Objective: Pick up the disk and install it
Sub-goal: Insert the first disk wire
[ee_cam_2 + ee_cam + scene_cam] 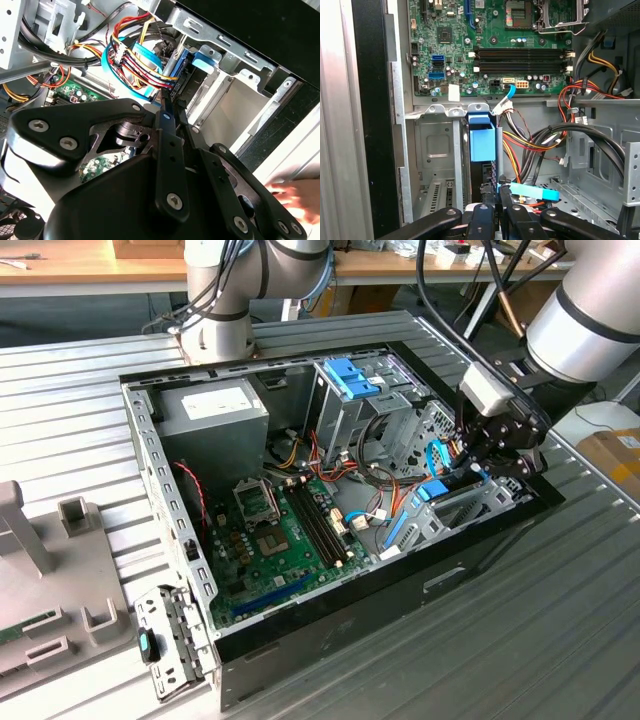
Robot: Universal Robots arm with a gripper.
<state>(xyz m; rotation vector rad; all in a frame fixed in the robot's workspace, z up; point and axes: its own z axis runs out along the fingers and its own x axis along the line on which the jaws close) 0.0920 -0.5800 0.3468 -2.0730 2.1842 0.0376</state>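
exterior view, from its left across: the metal bench [80, 380], then the open computer case [150, 450] with the green motherboard [275, 535] on its floor, and at the view's right the hand [478, 462] down inside the drive bay [470, 505]. the disk [482, 135] stands on edge in that bay (blue end tab up), already picked up and partly slid in — judged not yet seated. the hand's fingers [487, 215] look pinched on its edge in the first wrist view.
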